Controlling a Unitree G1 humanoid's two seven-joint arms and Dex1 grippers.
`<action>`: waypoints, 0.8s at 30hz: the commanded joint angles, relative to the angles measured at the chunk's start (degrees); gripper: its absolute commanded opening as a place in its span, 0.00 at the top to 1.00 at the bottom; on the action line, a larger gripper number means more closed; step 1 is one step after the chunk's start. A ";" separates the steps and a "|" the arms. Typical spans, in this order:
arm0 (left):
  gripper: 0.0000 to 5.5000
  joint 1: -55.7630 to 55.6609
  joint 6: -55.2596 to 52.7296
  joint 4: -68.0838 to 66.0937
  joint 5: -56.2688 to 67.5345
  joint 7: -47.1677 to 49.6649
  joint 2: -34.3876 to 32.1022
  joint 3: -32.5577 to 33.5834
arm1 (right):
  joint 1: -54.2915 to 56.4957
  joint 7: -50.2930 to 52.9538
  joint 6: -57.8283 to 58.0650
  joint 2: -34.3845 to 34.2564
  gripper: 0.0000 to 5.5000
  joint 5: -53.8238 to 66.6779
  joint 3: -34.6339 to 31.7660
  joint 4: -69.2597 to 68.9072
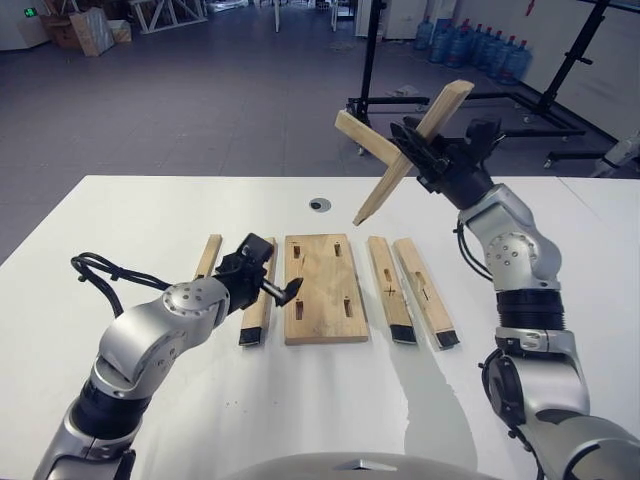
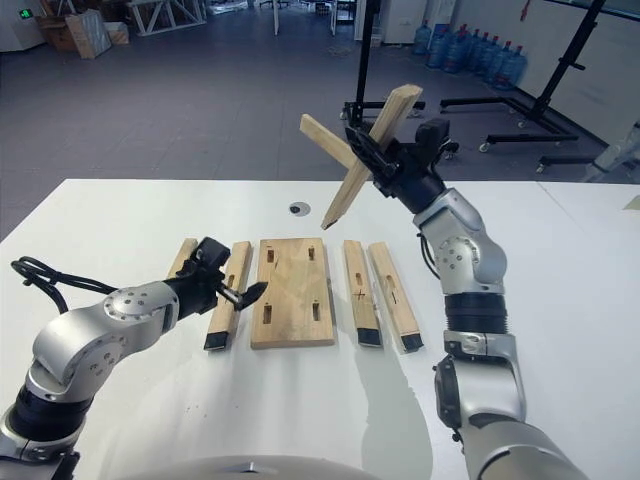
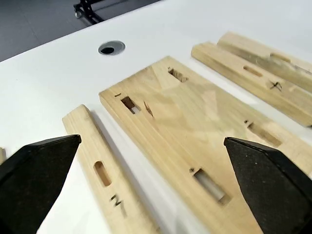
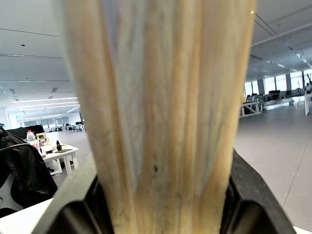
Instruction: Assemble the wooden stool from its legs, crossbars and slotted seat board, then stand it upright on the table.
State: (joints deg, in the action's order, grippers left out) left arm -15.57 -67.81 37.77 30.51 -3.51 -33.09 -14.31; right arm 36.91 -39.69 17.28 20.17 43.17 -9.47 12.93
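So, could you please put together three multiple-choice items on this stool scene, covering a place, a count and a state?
1. Where are the crossed crossbars?
A. Lying on the seat board
B. Held in the air by the right gripper
C. Lying at the table's left edge

2. How many legs lie on the table?
A. Two
B. Four
C. Six

3. In what state is the left gripper?
A. Open, holding nothing
B. Shut on a leg
C. Shut on the seat board

Answers:
1 B: the crossbars are clamped in the right gripper's fingers, high above the table.
2 B: two legs lie on each side of the seat board.
3 A: the left wrist view shows its fingers wide apart over the wood.
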 commanded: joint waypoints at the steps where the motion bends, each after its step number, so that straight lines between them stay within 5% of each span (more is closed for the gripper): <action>1: 0.02 -2.43 0.52 -1.13 -3.67 -2.28 -0.51 -4.41 | 1.60 -0.79 -0.89 -1.23 0.62 -1.47 -1.49 3.76; 11: 0.02 -5.05 9.75 -12.83 -16.73 -5.53 3.22 -16.06 | 2.41 -9.27 -3.22 -3.89 0.62 -3.19 -0.06 4.73; 24: 0.02 -1.96 13.07 -15.34 -24.95 -11.57 4.20 -20.76 | 5.92 -22.44 -23.90 -6.36 0.62 -10.35 -0.30 16.76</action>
State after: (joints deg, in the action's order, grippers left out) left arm -19.08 -53.87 22.75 7.22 -13.54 -26.40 -33.95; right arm 40.44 -61.72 -5.40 13.91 33.51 -9.14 29.15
